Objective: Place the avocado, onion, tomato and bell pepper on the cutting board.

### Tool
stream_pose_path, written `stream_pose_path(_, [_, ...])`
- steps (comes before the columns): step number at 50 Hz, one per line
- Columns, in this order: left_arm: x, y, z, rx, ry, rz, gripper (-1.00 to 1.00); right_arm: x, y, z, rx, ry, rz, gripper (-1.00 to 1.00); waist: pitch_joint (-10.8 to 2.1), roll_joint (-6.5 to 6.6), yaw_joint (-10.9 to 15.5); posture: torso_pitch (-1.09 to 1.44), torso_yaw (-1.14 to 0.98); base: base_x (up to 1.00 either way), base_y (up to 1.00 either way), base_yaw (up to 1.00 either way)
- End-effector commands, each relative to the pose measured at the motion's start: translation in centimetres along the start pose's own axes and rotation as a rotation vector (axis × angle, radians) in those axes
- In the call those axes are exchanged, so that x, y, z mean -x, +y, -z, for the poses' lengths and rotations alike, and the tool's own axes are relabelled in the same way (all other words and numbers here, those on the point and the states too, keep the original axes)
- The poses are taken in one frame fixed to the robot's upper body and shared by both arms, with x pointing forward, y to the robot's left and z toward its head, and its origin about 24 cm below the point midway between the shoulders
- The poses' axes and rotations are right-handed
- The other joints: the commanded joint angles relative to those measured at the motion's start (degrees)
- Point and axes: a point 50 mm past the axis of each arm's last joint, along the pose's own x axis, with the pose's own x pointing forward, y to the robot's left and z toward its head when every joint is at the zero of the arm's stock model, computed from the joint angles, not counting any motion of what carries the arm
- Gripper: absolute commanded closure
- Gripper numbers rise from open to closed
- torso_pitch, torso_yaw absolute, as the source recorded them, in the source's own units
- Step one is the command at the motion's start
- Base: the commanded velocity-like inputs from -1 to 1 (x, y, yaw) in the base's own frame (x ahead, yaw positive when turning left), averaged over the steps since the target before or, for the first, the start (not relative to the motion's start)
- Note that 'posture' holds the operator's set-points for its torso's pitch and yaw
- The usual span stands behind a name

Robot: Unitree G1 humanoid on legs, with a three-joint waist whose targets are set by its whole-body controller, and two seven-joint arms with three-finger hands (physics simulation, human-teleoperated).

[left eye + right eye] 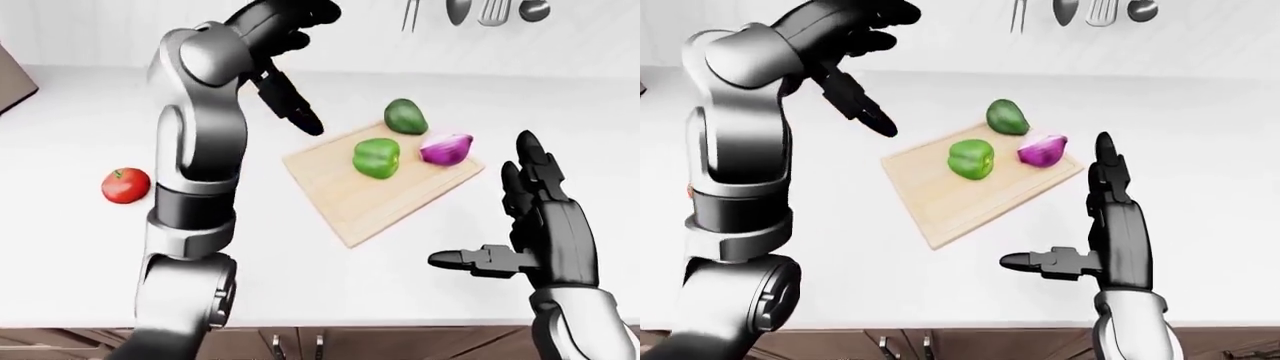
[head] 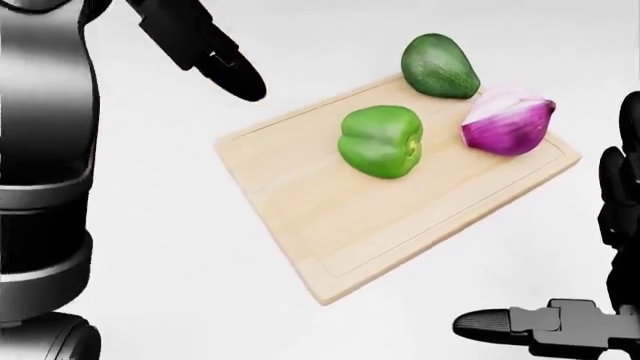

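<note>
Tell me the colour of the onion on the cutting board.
Purple onion, whitish at its top; clearest in head view.

Head view close, downward; eyes wider (share cutting board (image 2: 400, 217)).

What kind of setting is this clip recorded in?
Most likely a simulated kitchen: a white counter with a cutting board, utensils hanging on the wall, and cabinet handles below the counter edge.

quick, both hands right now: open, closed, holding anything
Left robot hand: open, holding nothing, raised above the counter.
Right robot hand: open, fingers spread, holding nothing.
</note>
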Motion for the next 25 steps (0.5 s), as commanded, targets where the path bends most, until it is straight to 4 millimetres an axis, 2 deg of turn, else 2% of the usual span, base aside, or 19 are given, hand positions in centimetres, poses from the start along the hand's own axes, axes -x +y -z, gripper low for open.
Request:
stream_pose_path(1, [1.8, 1.8, -0.6, -0.025, -0.001, -0.078, -0.71, 0.2, -0.2, -1.1, 0.010, -0.074, 0.013, -1.00, -1.37, -0.10, 0.1, 0.00, 0.00, 0.00, 0.00, 0.00])
stream_pose_path(5, [4.9, 3.0, 1.0, 0.011, 0.049, -0.140, -0.76, -0.1, 0.0, -1.2, 0.014, -0.074, 0.007, -1.00, -1.25, 0.13, 0.0, 0.00, 0.00, 0.00, 0.00, 0.00])
stream_pose_path(12, [8.6, 4.0, 4.2, 0.072, 0.134, -0.223, -0.85, -0.5, 0.3, -1.4, 0.016, -0.074, -0.003, -1.00, -1.20, 0.48, 0.0, 0.00, 0.00, 0.00, 0.00, 0.00])
stream_pose_path(14, [9.2, 4.0, 4.9, 0.081, 0.155, -0.238, -0.87, -0.6, 0.4, -1.4, 0.016, -0.073, -0.004, -1.00, -1.24, 0.64, 0.0, 0.00, 0.00, 0.00, 0.00, 0.00])
stream_pose_path(16, [10.0, 4.4, 5.4, 0.091, 0.169, -0.266, -0.99, -0.7, 0.5, -1.5, 0.015, -0.074, -0.006, -1.00, -1.33, 0.77, 0.0, 0.00, 0.00, 0.00, 0.00, 0.00])
stream_pose_path(25, [12.3, 4.9, 8.2, 0.191, 0.222, -0.365, -1.00, -0.6, 0.3, -1.4, 0.017, -0.072, -0.001, -1.00, -1.29, 1.17, 0.0, 0.00, 0.00, 0.00, 0.00, 0.00])
